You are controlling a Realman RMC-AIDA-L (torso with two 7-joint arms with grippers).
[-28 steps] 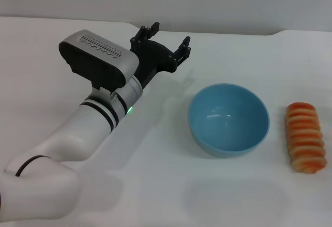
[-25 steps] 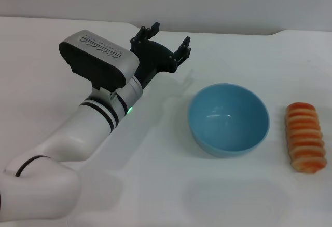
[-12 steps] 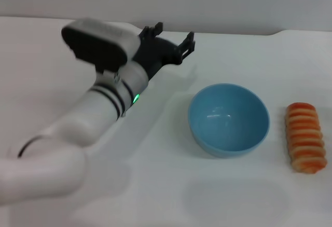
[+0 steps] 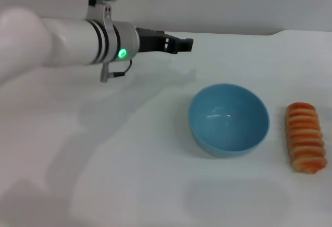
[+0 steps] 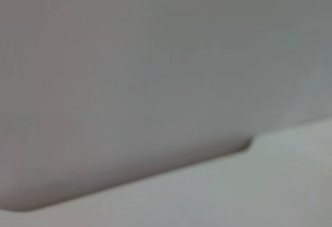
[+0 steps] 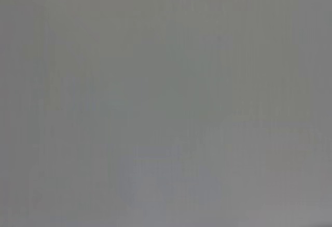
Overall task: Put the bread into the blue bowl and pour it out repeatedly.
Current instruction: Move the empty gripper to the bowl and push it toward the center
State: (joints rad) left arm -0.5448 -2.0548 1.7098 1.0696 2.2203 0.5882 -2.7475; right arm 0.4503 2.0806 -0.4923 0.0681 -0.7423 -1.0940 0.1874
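The blue bowl (image 4: 228,119) stands upright and holds nothing, right of the table's middle in the head view. To its right, close to the picture's edge, the bread (image 4: 306,136) lies on the table with its ridged orange-red top up. My left gripper (image 4: 180,44) hangs in the air above the table, behind and to the left of the bowl. It is seen edge-on, open, with nothing in it. Its arm reaches level across from the left. Neither wrist view shows the bowl or the bread. My right gripper is out of view.
The white table (image 4: 129,175) ends at a grey wall behind. In the left wrist view there is only that wall and the table's far edge (image 5: 249,145). The right wrist view is plain grey.
My left arm has swung from a slanting pose to a level pose, and the gripper has turned edge-on. Bowl and bread have not moved.
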